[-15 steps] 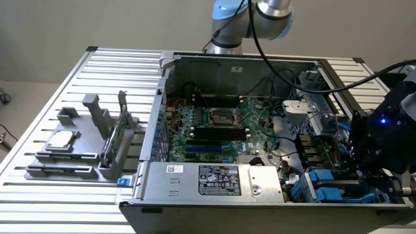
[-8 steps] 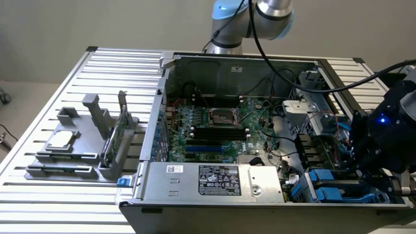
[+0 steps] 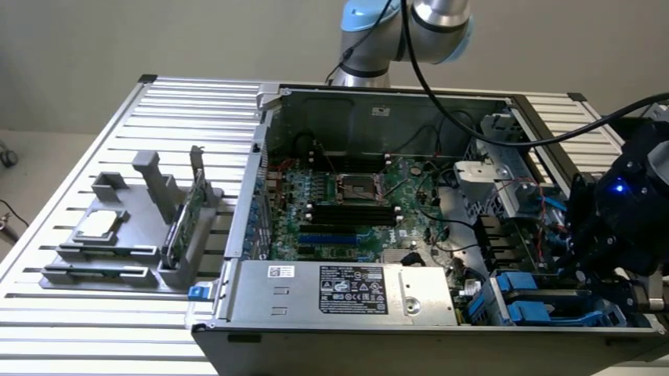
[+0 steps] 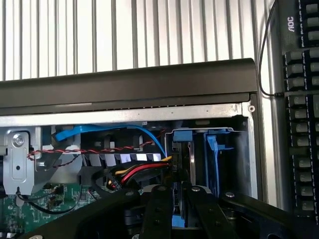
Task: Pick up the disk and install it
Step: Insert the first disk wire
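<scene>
Disk (image 4: 180, 174) gripped edge-on between nearly closed gripper (image 4: 178, 199) fingers, held upright at blue drive bay (image 4: 209, 149), computer case (image 3: 345, 301) corner at 4 o'clock in exterior view.

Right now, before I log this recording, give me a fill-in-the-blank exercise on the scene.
The gripper is closed on the disk, whose plastic carrier is coloured ____. The green circuit card in the grey fixture stands ____. Beside the computer case, the wrist view shows a black ____.
Missing words: blue; upright; keyboard.
</scene>
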You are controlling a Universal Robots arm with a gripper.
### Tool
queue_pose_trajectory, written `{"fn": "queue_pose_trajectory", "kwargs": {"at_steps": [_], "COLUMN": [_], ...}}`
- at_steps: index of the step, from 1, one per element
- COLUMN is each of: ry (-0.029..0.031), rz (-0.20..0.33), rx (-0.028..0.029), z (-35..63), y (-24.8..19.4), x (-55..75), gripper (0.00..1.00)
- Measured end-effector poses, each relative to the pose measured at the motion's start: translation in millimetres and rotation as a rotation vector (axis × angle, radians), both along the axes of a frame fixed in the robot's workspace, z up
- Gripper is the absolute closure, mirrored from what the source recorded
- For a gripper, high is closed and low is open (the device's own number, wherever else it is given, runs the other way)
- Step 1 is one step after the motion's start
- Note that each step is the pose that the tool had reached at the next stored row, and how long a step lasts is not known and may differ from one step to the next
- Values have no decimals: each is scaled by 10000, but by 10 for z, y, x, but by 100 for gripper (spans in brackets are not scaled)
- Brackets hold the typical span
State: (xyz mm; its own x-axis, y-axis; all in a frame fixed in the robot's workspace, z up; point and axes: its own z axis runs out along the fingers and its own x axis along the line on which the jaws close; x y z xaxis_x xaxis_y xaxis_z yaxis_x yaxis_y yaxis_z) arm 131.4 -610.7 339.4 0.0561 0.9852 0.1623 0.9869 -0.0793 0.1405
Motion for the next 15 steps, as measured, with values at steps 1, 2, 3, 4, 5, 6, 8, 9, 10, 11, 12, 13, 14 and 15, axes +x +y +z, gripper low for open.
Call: {"fn": "queue_pose_trajectory", "kwargs": {"at_steps": [1, 2, 3, 4, 5, 6, 8, 9, 10, 11, 12, 13, 14, 15], "ry": [0, 1, 0, 0, 0, 0, 0, 0, 0, 0, 0, 0, 0, 0], "rz": [-26, -48, -67, -81, -90, -96, -104, -106, -107, -108, -108, -108, -108, -107], "rx": [-2, -4, -4, -3, -3, -3, -7, -6, -5, -2, -3, -4, -4, -6], "z": [1, 2, 2, 2, 1, 0, -1, -4, -9, -16, -21, -27, -31, -34], "y": [0, 0, 0, 0, 0, 0, -1, -1, -2, -3, -3, -4, -5, -5], "x": [-1, -3, -5, -8, -10, -11, -12, -12, -12, -12, -12, -12, -12, -12], "gripper": [83, 83, 83, 83, 83, 83, 83, 83, 83, 83, 83, 83, 83, 83]}}
